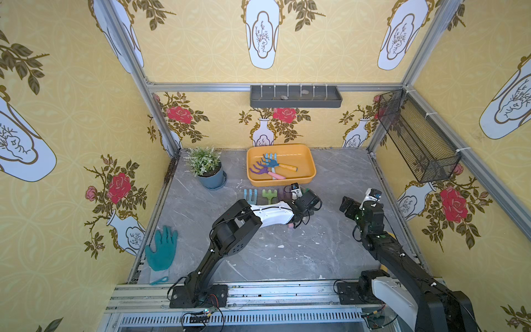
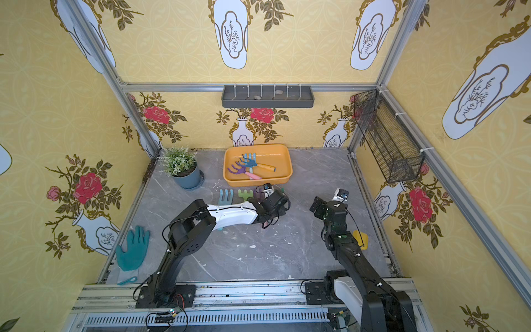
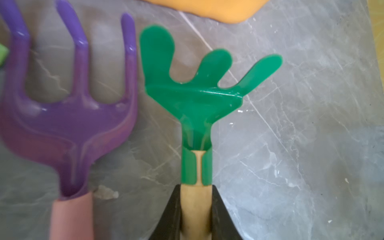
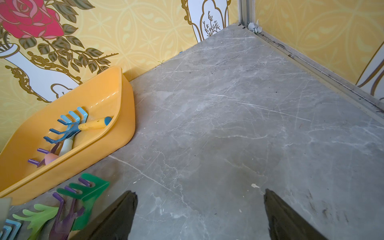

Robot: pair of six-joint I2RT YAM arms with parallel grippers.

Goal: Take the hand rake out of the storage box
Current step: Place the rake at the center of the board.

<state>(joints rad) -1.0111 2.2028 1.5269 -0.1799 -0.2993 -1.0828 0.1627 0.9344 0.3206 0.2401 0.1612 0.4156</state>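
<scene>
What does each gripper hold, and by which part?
Left gripper grips the dark green rake by its tan handle, near the head. Right gripper holds nothing.

Handle end of green rake (image 3: pixel 193 97) beyond left wrist view's edge

Enclosed booth seen from above. Its walls (image 1: pixel 207 51) carry yellow wallpaper printed with red roses, olive leaves and white vases. Silver aluminium rails (image 1: pixel 201 87) frame the edges. The grey marble-veined surface (image 1: pixel 287 258) shows white flecks. A dark grey divided tray (image 1: pixel 296 99) hangs at 12 o'clock, and a black wire mesh basket (image 1: pixel 416 140) hangs at 2 o'clock. The light is soft and even.
</scene>
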